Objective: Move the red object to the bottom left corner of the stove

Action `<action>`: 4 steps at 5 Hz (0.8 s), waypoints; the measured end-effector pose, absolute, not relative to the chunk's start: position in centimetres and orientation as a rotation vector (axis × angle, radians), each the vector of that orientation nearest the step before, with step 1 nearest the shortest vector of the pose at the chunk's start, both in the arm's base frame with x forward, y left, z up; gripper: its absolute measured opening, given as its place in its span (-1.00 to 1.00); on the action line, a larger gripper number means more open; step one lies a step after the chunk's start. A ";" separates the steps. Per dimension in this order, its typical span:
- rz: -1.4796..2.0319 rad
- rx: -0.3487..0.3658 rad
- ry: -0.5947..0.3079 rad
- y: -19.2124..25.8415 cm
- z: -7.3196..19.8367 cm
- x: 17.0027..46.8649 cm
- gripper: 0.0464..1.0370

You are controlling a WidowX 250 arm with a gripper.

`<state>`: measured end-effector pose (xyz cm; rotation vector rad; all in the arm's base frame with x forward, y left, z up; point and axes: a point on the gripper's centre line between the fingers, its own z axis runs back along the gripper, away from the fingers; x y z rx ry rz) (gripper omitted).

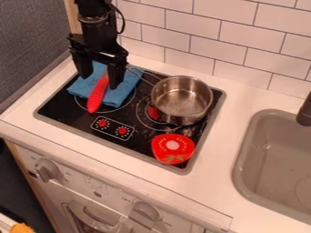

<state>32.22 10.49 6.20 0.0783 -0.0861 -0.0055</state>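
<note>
red and slim, our object (97,96) lies on the blue cloth (126,86), upper left of the frame, just below the parted jaws; we judge its long axis crosswise to their spread.

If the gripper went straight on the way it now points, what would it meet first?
Pointing down, the gripper would probably meet the blue cloth or the red object lying partly on it; depth is too unclear to say which comes first.
</note>
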 end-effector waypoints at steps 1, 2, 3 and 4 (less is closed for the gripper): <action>-0.003 0.069 -0.055 10.4 5.1 31.8 0.93; -0.050 0.062 -0.042 8.2 3.8 31.0 0.93; -0.108 0.056 -0.084 6.1 4.7 30.9 0.93; -0.194 0.051 -0.122 2.9 5.4 30.1 0.93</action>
